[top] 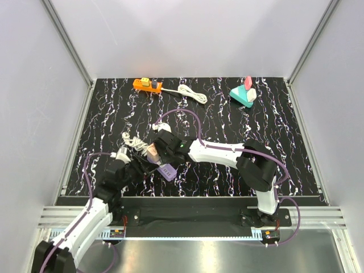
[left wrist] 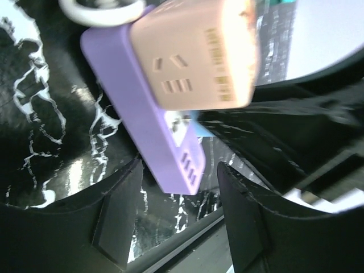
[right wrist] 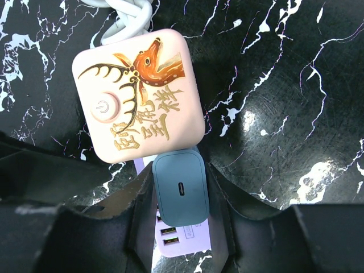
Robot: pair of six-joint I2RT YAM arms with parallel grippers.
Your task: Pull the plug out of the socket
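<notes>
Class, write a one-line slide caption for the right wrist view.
Right fingers grip the blue plug just below the pink deer-printed socket on a black marbled table.

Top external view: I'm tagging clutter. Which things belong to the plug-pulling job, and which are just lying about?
In the job: blue-grey plug, purple socket strip, pink cube socket, right pincer.
Lying about: orange power strip, white cable, teal-and-pink blocks.

The plug [right wrist: 181, 187] sits on the strip [right wrist: 172, 240] beside the cube [right wrist: 139, 94] (touching).

plug [right wrist: 181, 187]: smooth matt plastic | socket [right wrist: 136, 94]: satin pink plastic | table [right wrist: 284, 114]: glossy marbled surface
</notes>
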